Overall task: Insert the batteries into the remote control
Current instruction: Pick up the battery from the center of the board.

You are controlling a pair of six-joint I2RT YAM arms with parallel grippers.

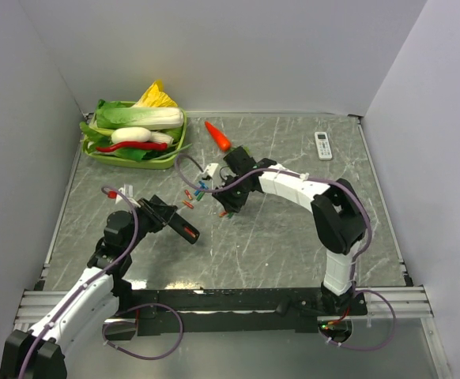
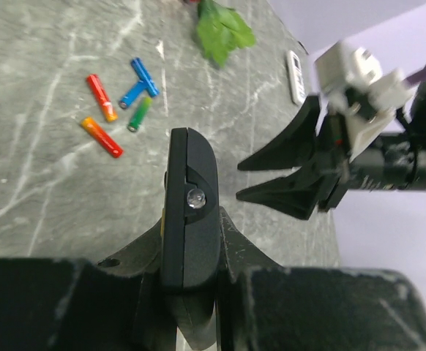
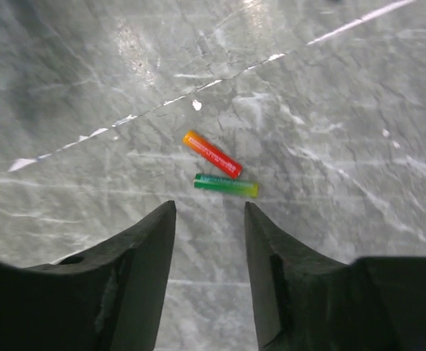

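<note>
My left gripper [image 1: 165, 215] is shut on the black remote control [image 1: 184, 228] and holds it above the table; in the left wrist view the remote [image 2: 189, 212] stands edge-on between the jaws. Several batteries [image 1: 192, 196] lie on the table beyond it: red [image 2: 102, 97], orange-red [image 2: 102, 137], green [image 2: 140, 114] and blue [image 2: 140, 84]. My right gripper [image 1: 228, 201] is open and empty, hovering low over the table. In its wrist view a red-orange battery [image 3: 211, 153] and a green battery [image 3: 225, 185] lie just past the fingertips [image 3: 165, 219].
A green tray [image 1: 167, 163] of vegetables stands at the back left. An orange carrot [image 1: 218, 136] lies behind the right gripper. A short white remote [image 1: 322, 145] lies at the back right. Walls enclose the table on three sides.
</note>
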